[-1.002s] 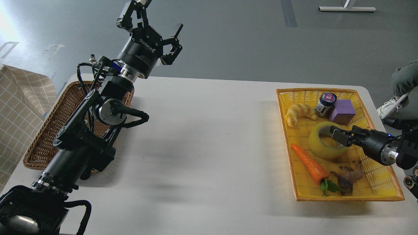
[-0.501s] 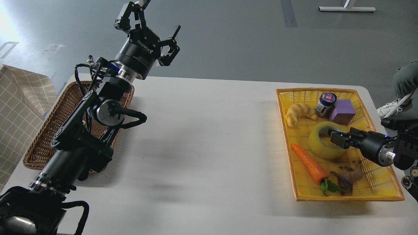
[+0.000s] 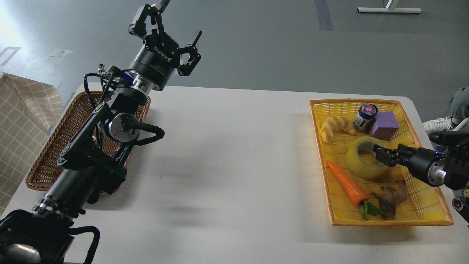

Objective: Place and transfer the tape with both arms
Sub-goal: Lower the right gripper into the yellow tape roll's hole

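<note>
The tape [image 3: 361, 161], a wide translucent yellow roll with a pale core, lies in the yellow basket [image 3: 432, 205] at the right of the table. My right gripper [image 3: 381, 155] comes in from the right and sits at the roll's right rim, with its dark fingers at the roll's wall. They are too small and dark to tell whether they are closed on it. My left gripper [image 3: 179, 20] is raised high above the table's far left edge, open and empty, far from the tape.
The yellow basket also holds a croissant toy [image 3: 335, 126], a small jar [image 3: 365, 116], a purple block [image 3: 383, 125], a toy carrot [image 3: 347, 184] and a brown toy animal [image 3: 391, 200]. A brown wicker basket [image 3: 47, 154] stands at the left under my left arm. White table [image 3: 234, 157].
My right gripper has shifted slightly at the tape's right rim; the tape stays in place. My left arm has moved a little to the left, still open.
</note>
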Motion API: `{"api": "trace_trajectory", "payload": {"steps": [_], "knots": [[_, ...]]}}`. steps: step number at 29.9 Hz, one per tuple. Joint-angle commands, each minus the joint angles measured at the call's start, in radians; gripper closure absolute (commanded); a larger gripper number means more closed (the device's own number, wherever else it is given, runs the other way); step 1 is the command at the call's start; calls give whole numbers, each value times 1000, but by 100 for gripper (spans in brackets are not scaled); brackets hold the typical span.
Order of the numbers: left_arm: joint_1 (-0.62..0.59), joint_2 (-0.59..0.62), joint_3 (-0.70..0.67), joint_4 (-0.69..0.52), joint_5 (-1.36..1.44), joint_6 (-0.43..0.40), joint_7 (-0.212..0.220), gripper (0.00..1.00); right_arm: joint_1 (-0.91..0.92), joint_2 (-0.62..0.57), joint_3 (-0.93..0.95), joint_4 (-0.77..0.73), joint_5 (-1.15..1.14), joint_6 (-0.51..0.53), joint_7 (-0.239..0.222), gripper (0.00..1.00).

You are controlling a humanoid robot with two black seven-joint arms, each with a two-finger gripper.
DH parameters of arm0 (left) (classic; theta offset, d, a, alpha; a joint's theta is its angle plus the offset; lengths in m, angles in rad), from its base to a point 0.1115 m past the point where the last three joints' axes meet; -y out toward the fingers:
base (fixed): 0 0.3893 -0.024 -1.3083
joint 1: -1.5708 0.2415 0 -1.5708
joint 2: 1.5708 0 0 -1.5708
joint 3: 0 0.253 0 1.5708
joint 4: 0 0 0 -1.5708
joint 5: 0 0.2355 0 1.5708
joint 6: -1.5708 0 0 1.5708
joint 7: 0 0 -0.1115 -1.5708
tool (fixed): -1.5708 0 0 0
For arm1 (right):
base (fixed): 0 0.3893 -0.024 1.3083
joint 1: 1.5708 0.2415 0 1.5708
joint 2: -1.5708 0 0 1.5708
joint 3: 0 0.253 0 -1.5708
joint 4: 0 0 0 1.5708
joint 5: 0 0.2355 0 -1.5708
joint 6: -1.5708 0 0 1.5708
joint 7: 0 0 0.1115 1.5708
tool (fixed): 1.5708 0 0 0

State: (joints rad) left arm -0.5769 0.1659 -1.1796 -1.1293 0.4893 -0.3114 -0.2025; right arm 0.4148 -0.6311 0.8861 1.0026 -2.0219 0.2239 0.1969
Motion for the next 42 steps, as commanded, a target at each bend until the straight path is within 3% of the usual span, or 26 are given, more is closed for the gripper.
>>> {"api": "trace_trajectory", "payload": {"steps": [1,25,30,42], "knots": [[0,1,1,0,0,5,6,2,7,5,-10,-2,2,0,1,33],[3,14,8,0,3,6,8,2,-4,7,-21,-2,14,9,-5,31],[2,14,11,0,5,2,8,2,-4,8,-21,2,14,11,-4,42],[2,15,14,0,5,-8,8,2,5,10,-18,13,19,60,-7,50]]}}
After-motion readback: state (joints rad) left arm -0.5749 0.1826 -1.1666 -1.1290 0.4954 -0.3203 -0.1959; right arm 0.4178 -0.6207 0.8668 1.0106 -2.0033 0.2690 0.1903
